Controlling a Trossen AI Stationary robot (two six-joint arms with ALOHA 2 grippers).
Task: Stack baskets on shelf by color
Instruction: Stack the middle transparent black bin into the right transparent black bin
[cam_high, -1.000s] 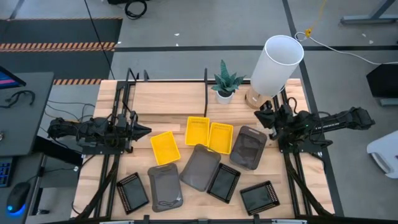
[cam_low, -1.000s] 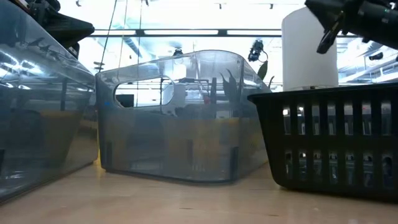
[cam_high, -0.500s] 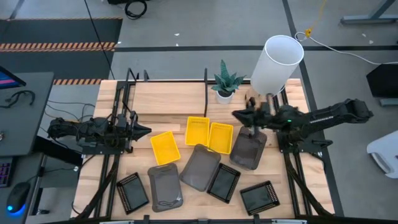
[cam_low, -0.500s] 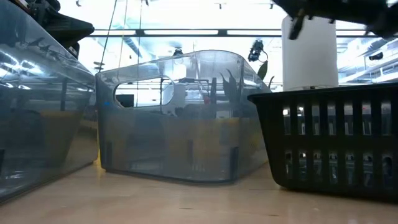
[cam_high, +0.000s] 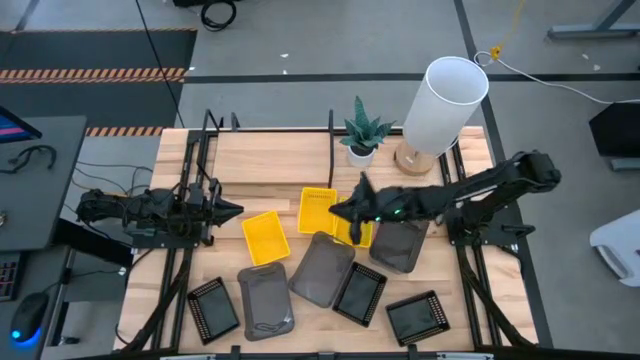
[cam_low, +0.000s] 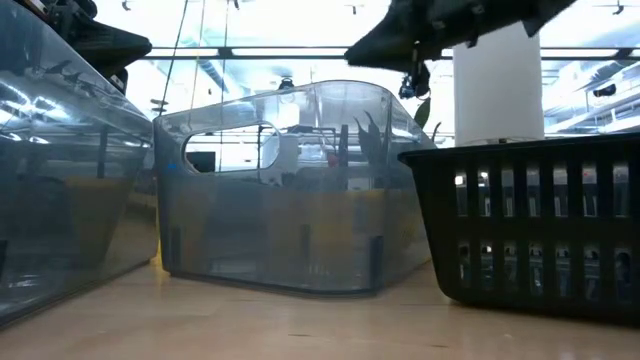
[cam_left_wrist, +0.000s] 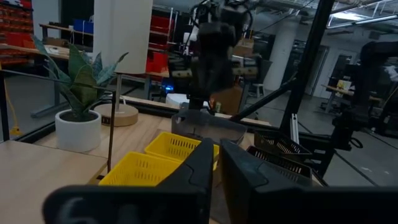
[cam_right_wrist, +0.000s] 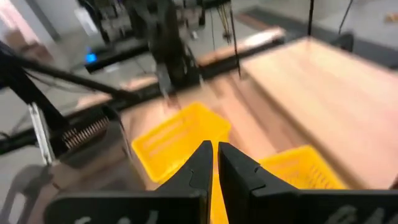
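- Nine baskets lie scattered on the pale wooden tabletop (cam_high: 250, 150), and none of them sits on the shelf (cam_high: 270, 190), which we see as a narrow plank running between black uprights just behind them.
- Across the back right of the table we see a tall white cylinder (cam_high: 445, 100) on a round wooden base, with a small potted plant (cam_high: 362, 130) beside it.
- Out over the middle of the table we see the right arm stretched from the right edge, with the right gripper (cam_high: 345, 211) above the two yellow baskets (cam_high: 337, 212) that lie side by side; in its wrist view the two fingers (cam_right_wrist: 198, 171) stand close together, nearly touching, with nothing between them.
- At the left edge we see the left arm folded up, the left gripper (cam_high: 228, 209) pointing inward near the single yellow basket (cam_high: 265, 237); its fingers (cam_left_wrist: 202, 168) too are close together and hold nothing.
- Three dark grey baskets: one at the right (cam_high: 401, 240) beside the yellow pair, one in the centre (cam_high: 320, 268), one to the front left (cam_high: 264, 301).
- Three black baskets along the front: left (cam_high: 212, 308), middle (cam_high: 360, 292), right (cam_high: 417, 317).
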